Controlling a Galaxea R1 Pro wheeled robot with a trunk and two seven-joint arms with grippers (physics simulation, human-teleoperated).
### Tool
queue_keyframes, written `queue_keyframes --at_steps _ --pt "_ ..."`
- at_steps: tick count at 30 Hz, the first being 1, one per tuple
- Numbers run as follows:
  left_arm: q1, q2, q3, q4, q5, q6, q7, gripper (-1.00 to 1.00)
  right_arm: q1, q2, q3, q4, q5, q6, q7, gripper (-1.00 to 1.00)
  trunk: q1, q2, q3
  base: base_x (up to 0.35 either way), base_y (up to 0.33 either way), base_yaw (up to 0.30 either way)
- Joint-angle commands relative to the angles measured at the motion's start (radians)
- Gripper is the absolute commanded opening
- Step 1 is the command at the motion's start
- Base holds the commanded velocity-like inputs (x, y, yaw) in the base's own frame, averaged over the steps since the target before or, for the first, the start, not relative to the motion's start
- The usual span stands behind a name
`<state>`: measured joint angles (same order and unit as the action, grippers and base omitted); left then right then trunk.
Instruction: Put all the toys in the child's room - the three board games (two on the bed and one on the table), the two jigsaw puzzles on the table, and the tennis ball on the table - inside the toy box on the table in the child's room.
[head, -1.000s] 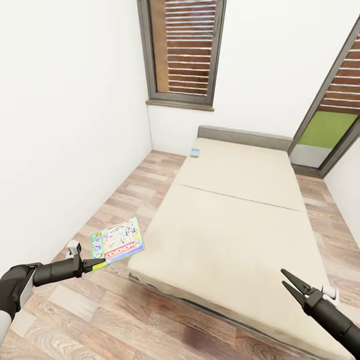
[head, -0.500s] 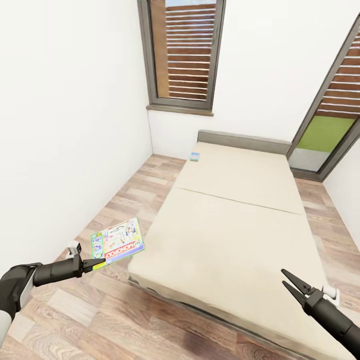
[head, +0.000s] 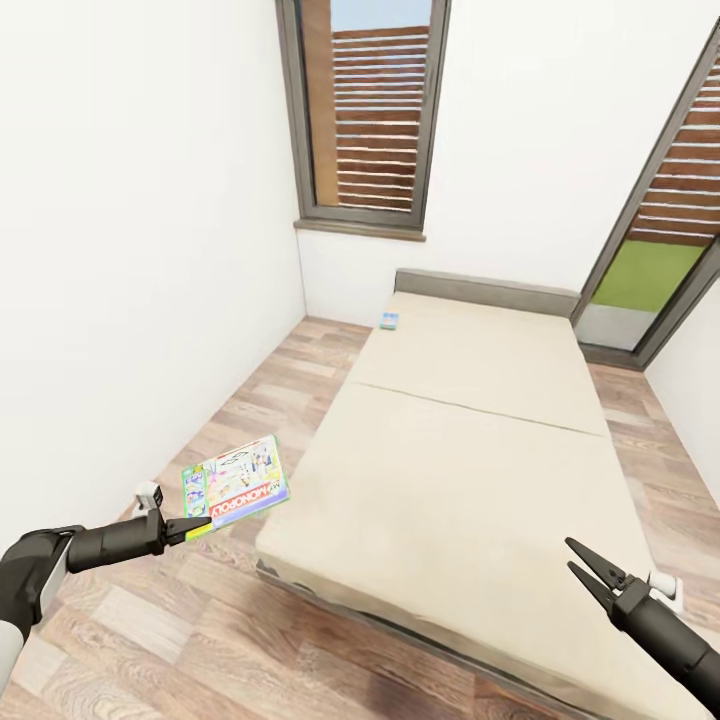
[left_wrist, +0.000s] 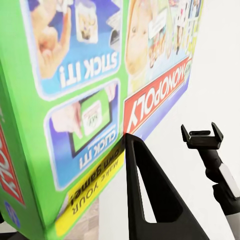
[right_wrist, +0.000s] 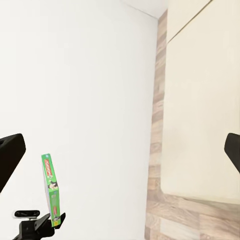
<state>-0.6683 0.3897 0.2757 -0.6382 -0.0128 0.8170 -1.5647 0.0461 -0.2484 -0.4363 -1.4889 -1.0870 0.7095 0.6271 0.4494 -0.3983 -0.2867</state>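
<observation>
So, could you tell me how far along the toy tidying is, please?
Early on. Nothing looks boxed yet. In hand: the white-green Monopoly game box is gripped at its edge by the left end effector, off the beige bed. Left: the small blue game box lies there; the right end effector is open.

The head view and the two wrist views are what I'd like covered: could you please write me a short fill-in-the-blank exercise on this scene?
1. The left gripper is shut on the white-green Monopoly game box, held over the wood-plank ____.
2. The right gripper, holding nothing, has its jaws ____.
3. The small blue game box lies on the low beige ____, near its grey headboard.
4. The dark-framed window is on the wall behind the bed's ____.

Missing words: floor; open; bed; headboard
</observation>
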Motion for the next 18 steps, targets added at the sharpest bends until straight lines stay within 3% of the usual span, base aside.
queue_keyframes --at_steps 1,18 --pt "-0.001 0.0 0.0 0.0 -0.001 0.008 -0.006 -1.0 0.0 0.0 -0.001 -0.001 -0.005 0.007 -0.001 1.0 0.001 -0.002 0.0 0.0 0.0 0.0" --pt "-0.001 -0.002 -0.001 0.0 -0.002 0.007 -0.006 -1.0 0.0 0.0 -0.001 -0.001 -0.005 0.007 0.0 1.0 0.001 -0.002 0.029 0.0 0.0 0.0"
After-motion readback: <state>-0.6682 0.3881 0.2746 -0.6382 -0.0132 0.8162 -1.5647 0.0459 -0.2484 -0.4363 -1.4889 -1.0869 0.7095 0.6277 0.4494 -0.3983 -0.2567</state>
